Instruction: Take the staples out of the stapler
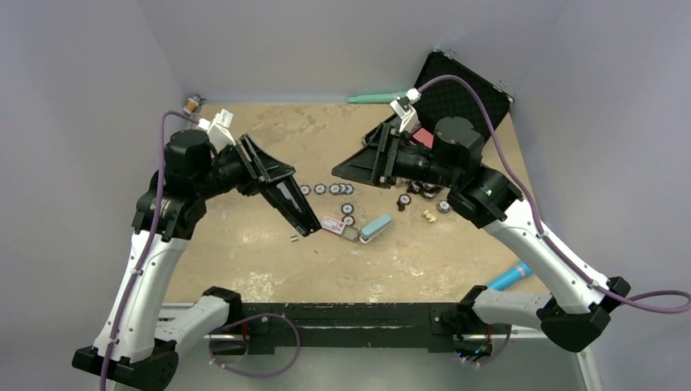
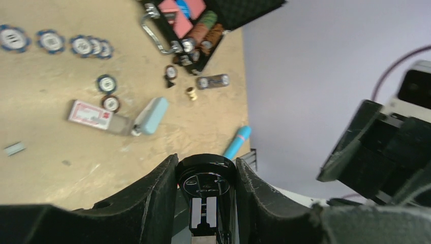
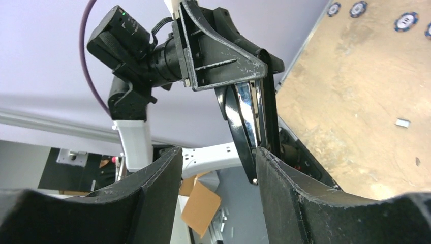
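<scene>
- The bench [image 1: 244,269] in front of you is a worn tan board, with an open black case [image 1: 466,91] at its far right corner.
- Your left gripper [image 2: 207,161] is clenched on the stapler [image 1: 295,205], one finger on each side of its black body.
- The stapler is held up off the bench. It slants down from the gripper toward the middle of the bench, and in the right wrist view you can see its shiny metal channel between the black arms.
- Your right gripper [image 3: 218,155] is released, its fingers spread with nothing between them. It hangs above the bench, facing the left gripper and well apart from the stapler.
- A pale blue block [image 1: 376,228] lies right of the stapler's low end, with a red-and-white card [image 1: 332,223] between them.
- A row of poker chips [image 1: 334,189] sits just beyond the card.
- The staples [image 1: 294,238] lie loose on the bench as one short grey strip, just below the stapler's low end.
</scene>
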`<action>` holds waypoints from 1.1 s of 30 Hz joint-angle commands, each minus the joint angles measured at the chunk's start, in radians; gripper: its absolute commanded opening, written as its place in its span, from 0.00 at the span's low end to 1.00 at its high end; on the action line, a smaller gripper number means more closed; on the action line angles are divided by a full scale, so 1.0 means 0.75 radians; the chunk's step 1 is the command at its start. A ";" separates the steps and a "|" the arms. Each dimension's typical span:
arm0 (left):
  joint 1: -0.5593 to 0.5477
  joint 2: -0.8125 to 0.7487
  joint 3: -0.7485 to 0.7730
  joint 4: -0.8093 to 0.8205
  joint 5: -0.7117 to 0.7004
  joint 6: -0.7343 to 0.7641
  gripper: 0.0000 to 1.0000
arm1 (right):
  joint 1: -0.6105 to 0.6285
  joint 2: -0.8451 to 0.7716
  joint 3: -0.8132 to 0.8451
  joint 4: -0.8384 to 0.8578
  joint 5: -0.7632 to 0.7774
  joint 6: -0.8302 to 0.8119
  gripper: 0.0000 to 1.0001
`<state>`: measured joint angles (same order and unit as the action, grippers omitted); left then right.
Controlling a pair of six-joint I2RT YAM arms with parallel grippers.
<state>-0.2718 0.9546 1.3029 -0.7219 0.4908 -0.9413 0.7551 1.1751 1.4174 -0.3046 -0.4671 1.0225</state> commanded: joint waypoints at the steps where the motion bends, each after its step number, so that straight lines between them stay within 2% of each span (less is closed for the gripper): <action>1: 0.037 -0.020 -0.004 -0.247 -0.181 0.112 0.00 | -0.013 -0.063 -0.026 -0.074 0.074 -0.060 0.58; 6: 0.061 -0.040 -0.111 -0.395 -0.355 0.234 0.00 | -0.030 -0.107 -0.076 -0.103 0.085 -0.067 0.56; 11: 0.070 -0.057 -0.244 -0.432 -0.496 0.310 0.00 | -0.044 -0.147 -0.125 -0.128 0.096 -0.069 0.56; 17: 0.097 0.000 -0.373 -0.424 -0.582 0.357 0.00 | -0.057 -0.137 -0.138 -0.123 0.078 -0.073 0.56; 22: 0.119 0.066 -0.513 -0.309 -0.644 0.385 0.00 | -0.062 -0.091 -0.101 -0.132 0.062 -0.098 0.55; 27: 0.137 0.161 -0.522 -0.288 -0.650 0.395 0.00 | -0.065 -0.067 -0.087 -0.131 0.050 -0.107 0.55; 33: 0.139 0.120 -0.422 -0.415 -0.594 0.368 0.00 | -0.078 -0.058 -0.088 -0.128 0.033 -0.114 0.55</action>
<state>-0.1768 1.0794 0.9073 -0.9867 0.0166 -0.6651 0.7082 1.1393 1.3087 -0.4084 -0.4187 0.9615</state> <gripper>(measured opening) 0.444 0.552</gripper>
